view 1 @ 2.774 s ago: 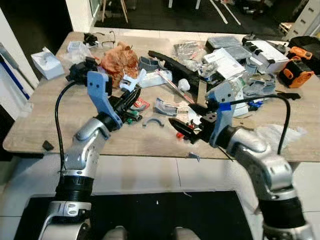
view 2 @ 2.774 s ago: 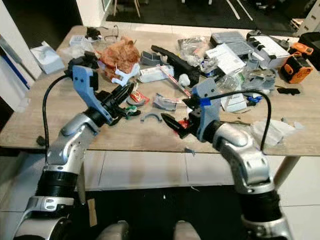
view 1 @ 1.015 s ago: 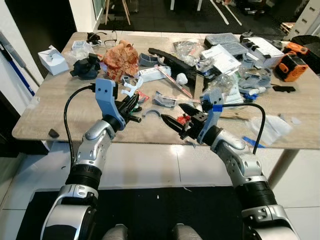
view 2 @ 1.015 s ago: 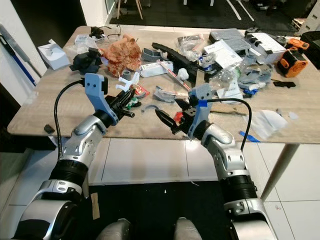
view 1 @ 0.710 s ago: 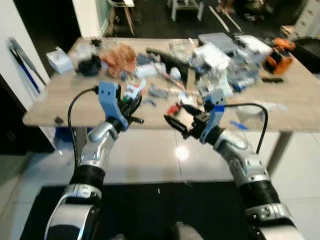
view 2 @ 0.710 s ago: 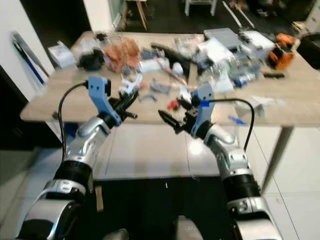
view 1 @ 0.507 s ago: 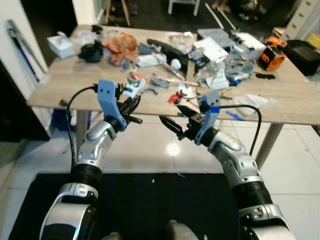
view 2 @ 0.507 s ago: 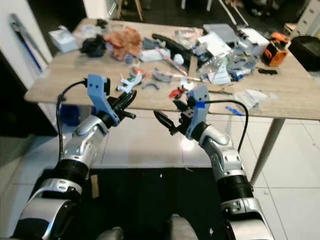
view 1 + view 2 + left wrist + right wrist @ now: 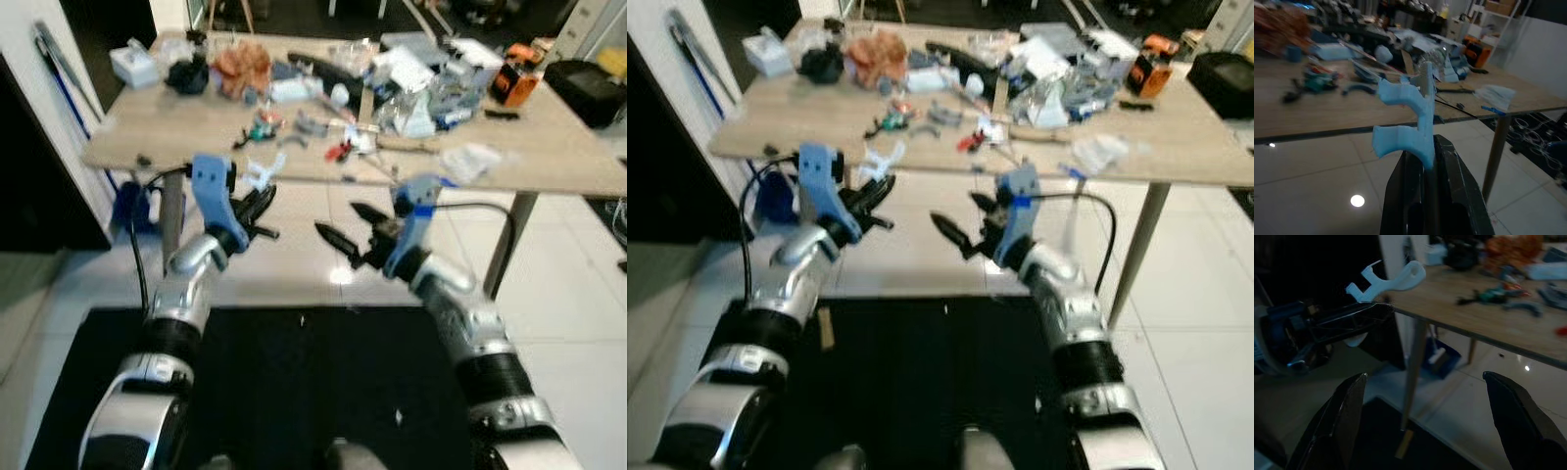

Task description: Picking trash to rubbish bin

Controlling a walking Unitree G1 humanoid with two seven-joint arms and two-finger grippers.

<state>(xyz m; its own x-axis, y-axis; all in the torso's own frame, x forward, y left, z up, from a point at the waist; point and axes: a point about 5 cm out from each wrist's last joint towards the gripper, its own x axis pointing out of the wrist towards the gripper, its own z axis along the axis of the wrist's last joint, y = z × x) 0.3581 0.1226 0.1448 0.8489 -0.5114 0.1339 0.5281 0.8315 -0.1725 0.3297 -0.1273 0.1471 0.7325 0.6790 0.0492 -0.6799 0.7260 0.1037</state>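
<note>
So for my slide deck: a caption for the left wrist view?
Left gripper pinching a pale blue plastic piece beside the cluttered table.

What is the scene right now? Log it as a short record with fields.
left pincer: shut on white plastic piece, held off the table
right pincer: open, holding nothing, over the floor
table: wooden, ahead of both arms, cluttered
orange tool: on the far right of the table
floor: pale glossy tiles, black mat nearer the robot
</note>
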